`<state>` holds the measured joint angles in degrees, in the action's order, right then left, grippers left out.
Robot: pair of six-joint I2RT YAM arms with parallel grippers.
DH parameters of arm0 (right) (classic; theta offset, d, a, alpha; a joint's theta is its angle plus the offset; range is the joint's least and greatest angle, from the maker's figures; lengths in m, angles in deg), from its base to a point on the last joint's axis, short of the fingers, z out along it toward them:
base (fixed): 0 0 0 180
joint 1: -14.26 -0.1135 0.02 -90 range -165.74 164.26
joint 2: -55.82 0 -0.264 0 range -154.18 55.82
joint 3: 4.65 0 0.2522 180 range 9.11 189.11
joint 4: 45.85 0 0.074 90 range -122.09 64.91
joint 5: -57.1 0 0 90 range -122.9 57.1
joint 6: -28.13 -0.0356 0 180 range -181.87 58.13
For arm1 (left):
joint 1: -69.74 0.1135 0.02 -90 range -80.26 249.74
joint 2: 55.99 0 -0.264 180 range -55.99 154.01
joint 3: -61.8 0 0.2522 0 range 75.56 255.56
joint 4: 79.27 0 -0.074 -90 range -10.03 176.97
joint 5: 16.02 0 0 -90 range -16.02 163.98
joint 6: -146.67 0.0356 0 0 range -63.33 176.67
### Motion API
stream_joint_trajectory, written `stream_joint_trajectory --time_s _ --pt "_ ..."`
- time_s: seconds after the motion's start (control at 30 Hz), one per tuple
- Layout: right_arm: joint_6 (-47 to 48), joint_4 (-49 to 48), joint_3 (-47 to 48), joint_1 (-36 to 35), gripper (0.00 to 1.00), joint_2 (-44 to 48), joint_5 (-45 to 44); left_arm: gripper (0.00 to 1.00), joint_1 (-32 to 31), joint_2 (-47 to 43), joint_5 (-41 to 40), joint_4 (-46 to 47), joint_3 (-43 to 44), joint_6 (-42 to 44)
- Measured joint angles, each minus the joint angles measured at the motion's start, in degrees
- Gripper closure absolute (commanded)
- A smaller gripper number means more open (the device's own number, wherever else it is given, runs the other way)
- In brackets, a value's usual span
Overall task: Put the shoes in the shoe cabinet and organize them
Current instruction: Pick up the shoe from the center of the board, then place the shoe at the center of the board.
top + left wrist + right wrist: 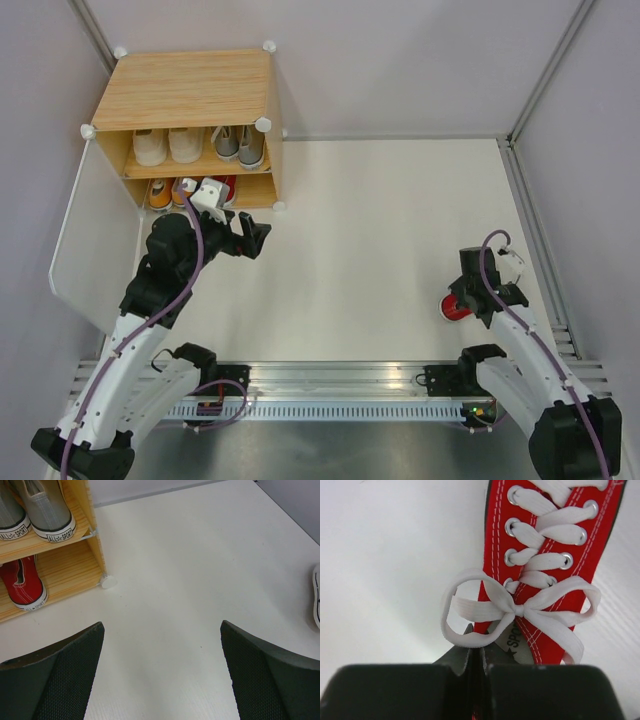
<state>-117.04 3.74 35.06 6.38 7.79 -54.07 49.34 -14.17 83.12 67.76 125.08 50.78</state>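
Note:
The light-wood shoe cabinet (185, 90) stands at the far left. Cream shoes (167, 146) and grey shoes (240, 146) sit on its upper shelf. Orange shoes (160, 192) and one red shoe (226, 186) sit on the lower level. My left gripper (255, 238) is open and empty, just in front of the cabinet's right corner. In the left wrist view the grey shoe (47, 512) and red shoe (22, 582) show at the left. My right gripper (470, 300) is shut on the other red shoe (555, 540), which lies on the table at the right (455, 309).
The cabinet's white door panel (95, 250) hangs open to the left of the cabinet, beside my left arm. A metal rail (330, 385) runs along the near edge. Grey walls close in the table at the back and sides.

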Motion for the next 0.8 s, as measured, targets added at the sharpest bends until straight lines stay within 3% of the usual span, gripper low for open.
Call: stream_joint_trajectory --time_s 0.17,0.37,0.57,0.8 --pt "1.86 -3.54 2.60 -7.23 0.99 -3.32 3.69 0.00 0.00 0.00 -0.07 0.00 0.00 0.00" --pt "0.07 -8.48 11.26 -24.70 0.99 -18.53 2.54 0.00 0.02 -0.33 -0.68 0.00 0.00 0.02" --pt "-2.43 -12.24 30.67 -39.34 0.99 -40.39 0.15 0.00 0.02 -0.37 -2.08 -0.02 -0.02 0.37" --pt "-4.22 -18.99 49.03 -49.31 0.99 -59.67 3.23 0.00 0.00 -0.35 -4.33 -0.04 -0.24 0.92"
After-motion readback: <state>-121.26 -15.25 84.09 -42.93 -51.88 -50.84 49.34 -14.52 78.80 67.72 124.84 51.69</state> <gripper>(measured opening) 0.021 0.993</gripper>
